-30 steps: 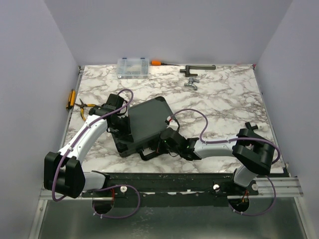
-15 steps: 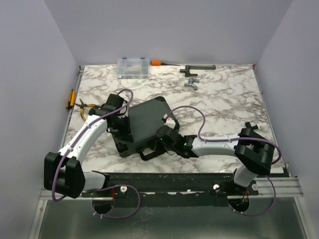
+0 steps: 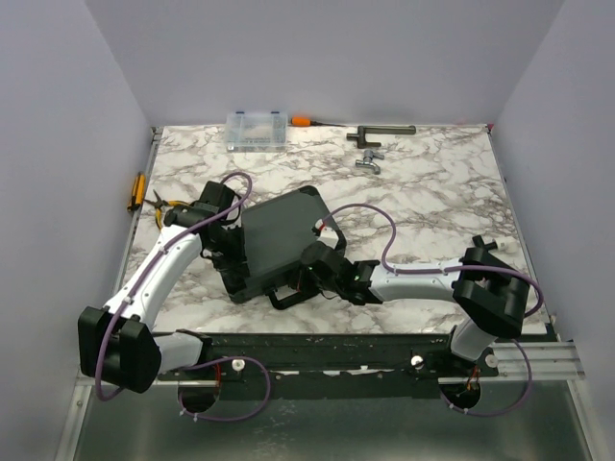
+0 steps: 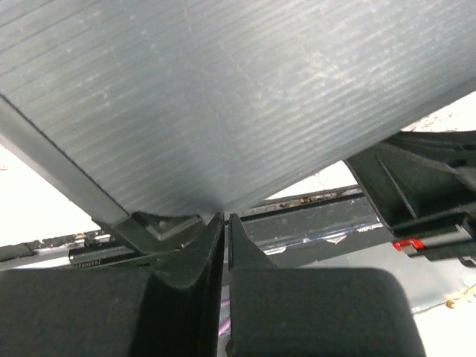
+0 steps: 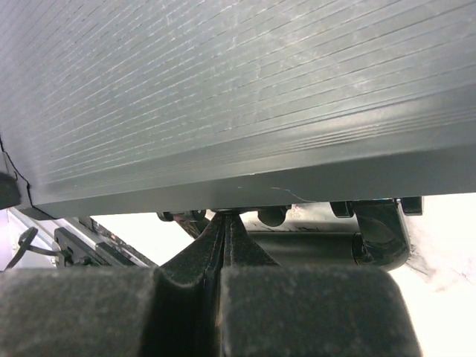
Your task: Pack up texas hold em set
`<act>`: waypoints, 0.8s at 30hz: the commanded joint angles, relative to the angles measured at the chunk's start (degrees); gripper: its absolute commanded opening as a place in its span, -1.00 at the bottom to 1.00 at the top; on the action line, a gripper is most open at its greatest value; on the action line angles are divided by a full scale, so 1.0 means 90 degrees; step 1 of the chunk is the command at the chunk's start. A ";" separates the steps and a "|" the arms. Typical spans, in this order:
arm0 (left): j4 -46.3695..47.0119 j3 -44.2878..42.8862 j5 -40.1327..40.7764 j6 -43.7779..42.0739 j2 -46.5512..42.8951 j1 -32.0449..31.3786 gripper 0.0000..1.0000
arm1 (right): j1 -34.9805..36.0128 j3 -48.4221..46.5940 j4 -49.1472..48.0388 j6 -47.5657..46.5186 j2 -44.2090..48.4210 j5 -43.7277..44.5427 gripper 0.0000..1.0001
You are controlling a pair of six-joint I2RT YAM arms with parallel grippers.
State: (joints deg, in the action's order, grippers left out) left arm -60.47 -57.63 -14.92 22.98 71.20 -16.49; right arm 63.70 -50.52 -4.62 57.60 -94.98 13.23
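Observation:
The texas hold em set shows as a dark grey hard briefcase (image 3: 283,238) lying askew in the middle of the table, its handle (image 3: 288,296) toward the near edge. My left gripper (image 3: 231,254) is at the case's left side. In the left wrist view the left gripper (image 4: 224,220) is shut, its tips above the ribbed lid's near corner. My right gripper (image 3: 312,266) is at the case's front edge. From the right wrist, the right gripper (image 5: 227,217) is shut with its tips against the underside of the lid's rim (image 5: 245,178). The case's inside is hidden.
A clear organiser box (image 3: 257,130) and an orange-handled screwdriver (image 3: 303,121) lie at the back. Metal tools (image 3: 380,132) sit back right. Yellow-handled pliers (image 3: 163,204) and an orange tool (image 3: 136,190) lie at the left edge.
The right gripper slid a little left and forward along the case's front edge. The left arm shifted slightly left and toward the near edge, its gripper staying at the case's side.

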 commanded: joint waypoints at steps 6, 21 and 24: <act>-0.0593 -0.0936 0.0066 0.0029 -0.0229 0.0007 -0.89 | -0.0133 0.0257 -0.0158 0.0276 -0.0226 0.0668 -0.99; -0.0645 -0.1839 -0.0290 0.0055 0.0191 -0.0004 -0.88 | -0.0144 0.0835 -0.0527 0.0575 -0.0317 0.0697 -0.99; -0.0655 -0.1859 -0.0311 0.0036 0.0193 -0.0004 -0.88 | -0.0139 0.0744 -0.0568 0.0523 -0.0309 0.0635 -0.99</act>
State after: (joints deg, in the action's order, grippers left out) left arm -65.14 -72.88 -16.10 23.31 72.62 -16.51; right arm 62.72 -44.03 -9.32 62.43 -96.44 16.67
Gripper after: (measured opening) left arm 0.058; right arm 0.006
